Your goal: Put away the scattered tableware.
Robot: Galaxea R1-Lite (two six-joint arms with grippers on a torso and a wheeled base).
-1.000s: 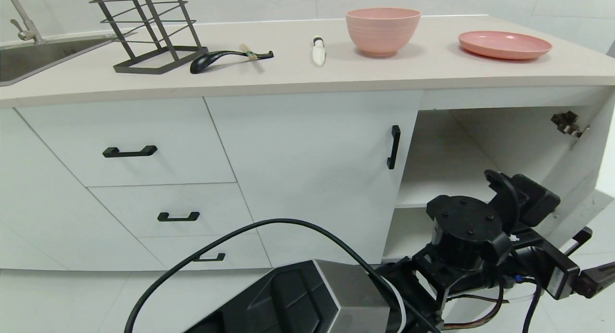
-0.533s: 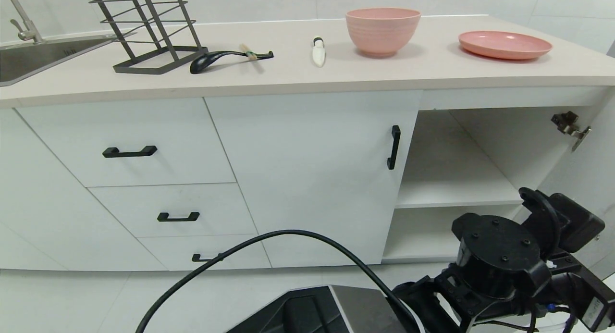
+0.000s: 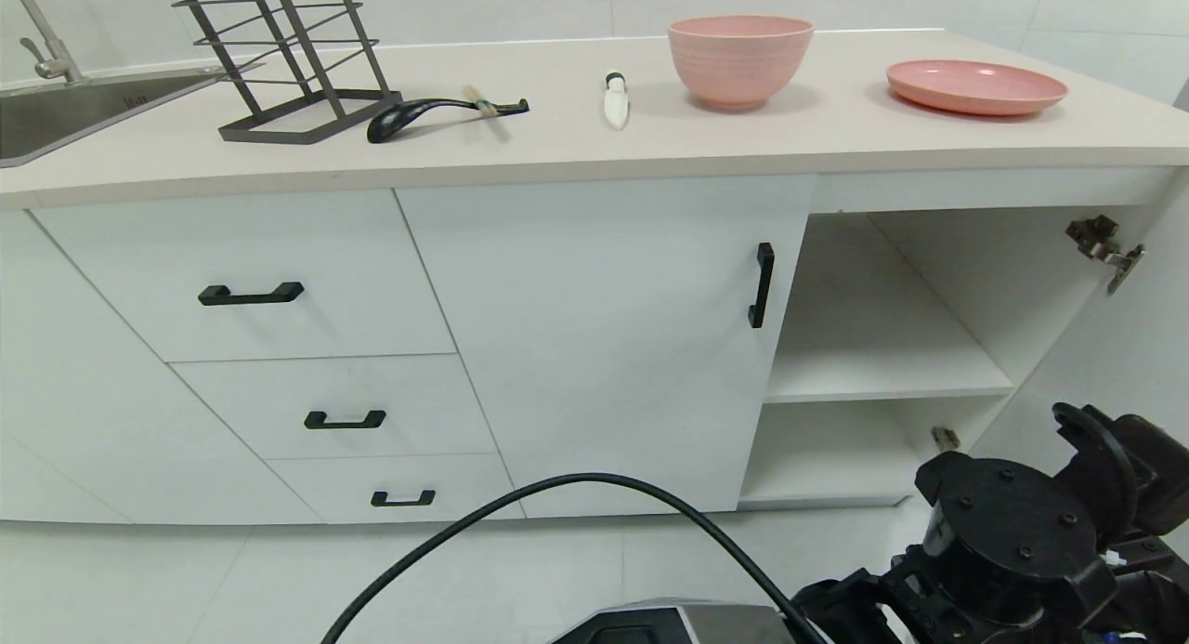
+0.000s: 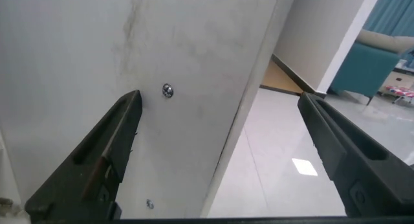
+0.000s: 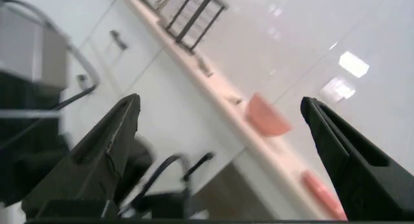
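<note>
While the left gripper has its two fingers spread wide with nothing between them, it faces a white cupboard door that has a small metal screw in it, with pale floor beyond the door's edge. The right gripper is likewise spread wide and holds nothing; past it the counter runs off at a slant.

In the head view, a black arm joint sits low at the right, in front of the open cupboard. Inside the cupboard a white shelf divides the space in two. To its left is a closed door with a black upright handle, then three drawers with black handles.

All the tableware lies on the counter. A pink plate is at the right end and a pink bowl stands upright well apart from it. Near the bowl lies a small white utensil. Further left a black spoon lies with a short wooden piece across its handle, just beside a dark wire rack. A sink is set in at the far left.
</note>
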